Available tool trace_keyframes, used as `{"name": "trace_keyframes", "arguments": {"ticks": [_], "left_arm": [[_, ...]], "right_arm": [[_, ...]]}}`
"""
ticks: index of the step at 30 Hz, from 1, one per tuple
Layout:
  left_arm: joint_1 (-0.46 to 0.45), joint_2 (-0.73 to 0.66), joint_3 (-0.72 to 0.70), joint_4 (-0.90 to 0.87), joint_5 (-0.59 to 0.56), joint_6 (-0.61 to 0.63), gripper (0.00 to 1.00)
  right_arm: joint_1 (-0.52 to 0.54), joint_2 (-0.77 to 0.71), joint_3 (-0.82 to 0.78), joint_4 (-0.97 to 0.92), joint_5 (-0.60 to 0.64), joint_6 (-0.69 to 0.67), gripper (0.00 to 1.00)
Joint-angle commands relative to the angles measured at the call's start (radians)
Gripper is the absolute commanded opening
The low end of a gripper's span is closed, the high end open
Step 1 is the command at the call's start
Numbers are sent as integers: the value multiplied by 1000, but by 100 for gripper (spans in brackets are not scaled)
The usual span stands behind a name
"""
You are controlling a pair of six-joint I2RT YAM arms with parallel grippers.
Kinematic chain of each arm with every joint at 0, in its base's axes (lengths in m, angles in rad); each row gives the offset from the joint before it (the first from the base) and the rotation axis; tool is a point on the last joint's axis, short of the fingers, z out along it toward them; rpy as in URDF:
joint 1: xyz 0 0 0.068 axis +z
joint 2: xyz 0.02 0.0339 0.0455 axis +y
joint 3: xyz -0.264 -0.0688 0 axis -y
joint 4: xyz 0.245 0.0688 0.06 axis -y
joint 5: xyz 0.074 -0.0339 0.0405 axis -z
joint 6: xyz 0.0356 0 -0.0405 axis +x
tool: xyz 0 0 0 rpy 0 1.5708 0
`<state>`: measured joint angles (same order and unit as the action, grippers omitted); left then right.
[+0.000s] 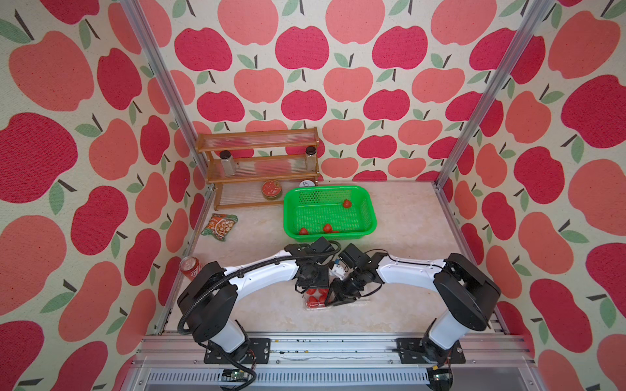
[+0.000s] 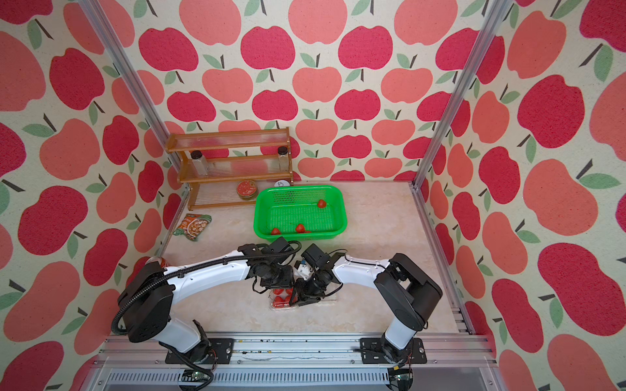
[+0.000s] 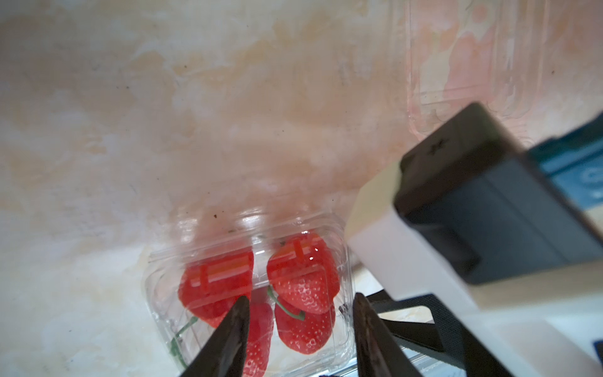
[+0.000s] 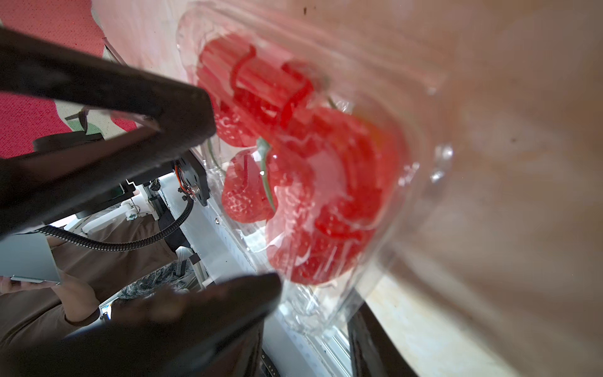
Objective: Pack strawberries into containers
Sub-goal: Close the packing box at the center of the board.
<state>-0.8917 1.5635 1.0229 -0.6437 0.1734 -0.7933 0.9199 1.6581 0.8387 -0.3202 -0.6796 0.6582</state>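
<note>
The 4 strawberries (image 3: 303,280) packed in 1 container (image 3: 261,244) are the middle of things. This clear box sits near the front edge of the worktop (image 1: 406,237), about halfway along it. Its ribbed lid lies down over the berries, but we cannot tell if it has clicked shut.

We think the box is very light and thin. It will bend and slide if pushed from 1 side only. The berries inside are soft and will squash if the lid is pressed hard. The best place to take hold looks like the flat rim at the lid's edge, with a gentle push from above on the corners.

The left gripper (image 3: 301,297) hangs right over the box. Its 2 fingers (image 3: 235,326) stand apart and hold nothing. The right gripper (image 4: 243,205) is at the side of the box with its jaws apart too. We cannot tell if its tips touch the plastic.

A 2nd container (image 3: 463,58) lies near the 1st and looks empty.

Further back, the green basket (image 1: 321,189) holds at least 3 loose berries (image 1: 346,203). We judge the job is about half done.
</note>
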Motion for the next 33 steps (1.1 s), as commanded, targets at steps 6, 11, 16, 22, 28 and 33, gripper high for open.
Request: {"name": "trace_keyframes", "arguments": {"ticks": [6, 11, 16, 22, 28, 33], "left_arm": [[5, 2, -7, -22, 10, -1, 49], [5, 4, -7, -28, 11, -3, 49], [5, -4, -15, -30, 8, -10, 49], [5, -14, -22, -30, 6, -13, 49], [5, -16, -24, -33, 6, -14, 49], [5, -21, -27, -36, 4, -14, 49]], "right_arm": [[-12, 21, -22, 31, -52, -5, 38], [-15, 26, -27, 36, -63, -8, 32], [-16, 26, -29, 40, -63, -8, 30], [-15, 25, -29, 40, -60, -4, 26], [-15, 28, -29, 43, -57, 0, 24], [-14, 35, -26, 42, -54, 5, 22]]}}
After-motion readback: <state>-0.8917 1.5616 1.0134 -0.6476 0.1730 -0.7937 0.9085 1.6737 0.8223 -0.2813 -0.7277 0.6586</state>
